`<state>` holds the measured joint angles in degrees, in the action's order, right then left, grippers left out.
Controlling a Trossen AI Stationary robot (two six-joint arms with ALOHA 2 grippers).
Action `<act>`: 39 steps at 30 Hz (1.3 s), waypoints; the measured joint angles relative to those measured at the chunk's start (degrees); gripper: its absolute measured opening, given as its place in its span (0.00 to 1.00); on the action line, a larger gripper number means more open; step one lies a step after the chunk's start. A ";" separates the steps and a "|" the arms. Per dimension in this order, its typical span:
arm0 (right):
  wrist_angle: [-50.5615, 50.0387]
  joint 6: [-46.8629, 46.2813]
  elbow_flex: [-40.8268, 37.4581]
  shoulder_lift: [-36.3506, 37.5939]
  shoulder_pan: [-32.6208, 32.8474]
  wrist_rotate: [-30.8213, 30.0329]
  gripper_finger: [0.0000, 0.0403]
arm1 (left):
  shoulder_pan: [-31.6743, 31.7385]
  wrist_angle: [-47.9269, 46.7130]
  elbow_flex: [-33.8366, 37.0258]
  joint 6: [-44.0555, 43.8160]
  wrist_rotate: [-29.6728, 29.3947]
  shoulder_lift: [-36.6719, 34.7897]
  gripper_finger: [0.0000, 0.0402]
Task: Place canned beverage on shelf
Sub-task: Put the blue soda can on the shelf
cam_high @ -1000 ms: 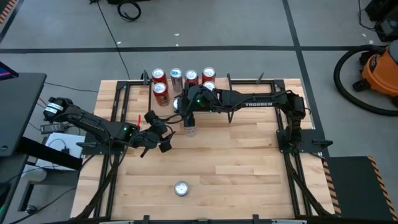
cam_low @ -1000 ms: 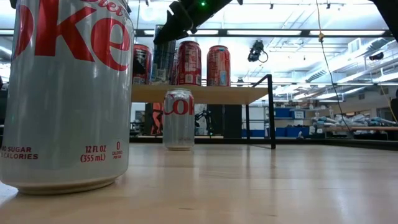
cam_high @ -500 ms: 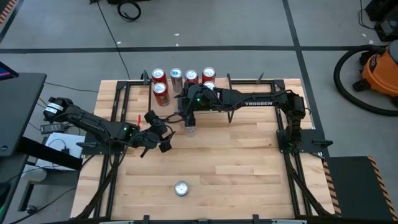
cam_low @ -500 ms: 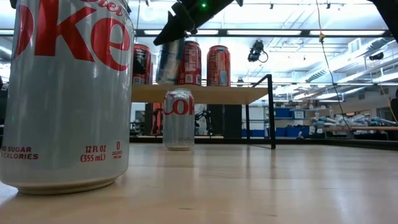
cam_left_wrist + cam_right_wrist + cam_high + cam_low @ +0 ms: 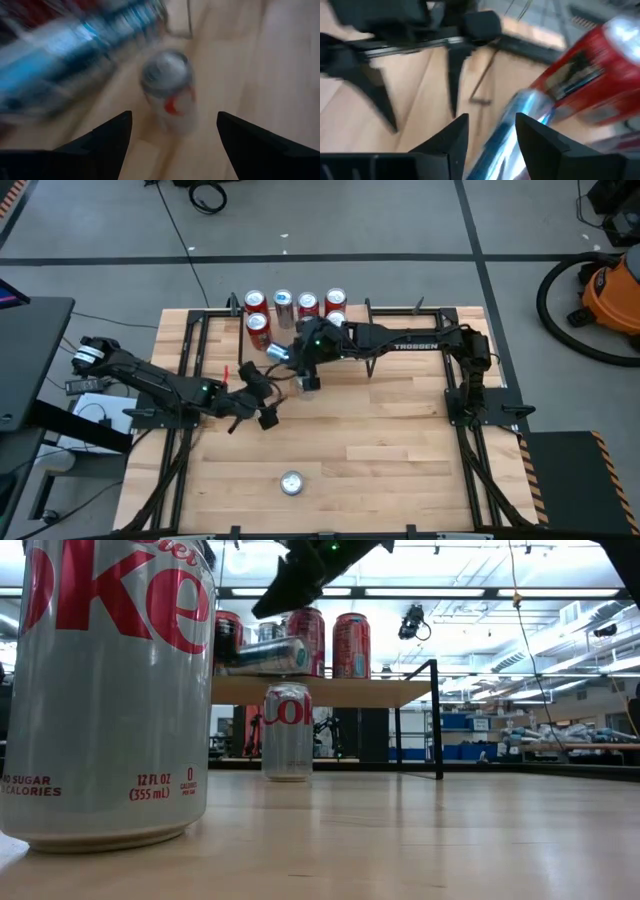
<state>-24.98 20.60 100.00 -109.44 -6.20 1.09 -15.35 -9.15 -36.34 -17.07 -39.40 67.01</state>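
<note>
**Can tipped over on shelf, placement failed**

The right tool [image 5: 298, 363] hangs over the shelf's front edge, just above the silver-blue can [image 5: 277, 352]. A second ago that can stood upright under the tool, then it leaned. Now it lies on its side on the shelf [image 5: 340, 691], crosswise in front of the red cans [image 5: 351, 645]. In the low view the tool tips sit clear above the fallen can and do not seem to touch it. Its wrist view shows the can running slantwise past the two fingers. The right tool is partly open; whether it is closing cannot be told.

The left tool [image 5: 258, 398] hangs low over the bench [image 5: 400, 440], released and empty, facing a standing Diet Coke can [image 5: 167, 92]. It has just begun to shift slightly. That Diet Coke can [image 5: 287, 732] stands on the bench just in front of the shelf. Another Diet Coke can [image 5: 291, 482] stands near the bench's front edge, well apart.

Judgement: the can is on the shelf but lying down, free to roll toward the edge or against the red cans. It likely needs regrasping and standing up before the next can goes up.
</note>
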 joint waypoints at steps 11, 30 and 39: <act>-15.29 -9.64 0.04 1.91 4.88 -3.44 0.51 | 1.83 -1.73 0.20 3.36 -6.23 9.23 0.75; 0.65 -30.24 -24.76 3.08 14.20 0.53 0.75 | -3.66 4.72 0.21 -8.82 9.90 13.61 0.75; 0.56 -41.56 -27.83 4.18 22.43 -16.91 0.75 | -7.39 6.21 0.17 -10.68 4.77 13.63 0.75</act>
<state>-24.42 -20.96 72.16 -105.25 16.23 -15.82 -22.74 -2.94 -36.16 -27.74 -34.63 80.64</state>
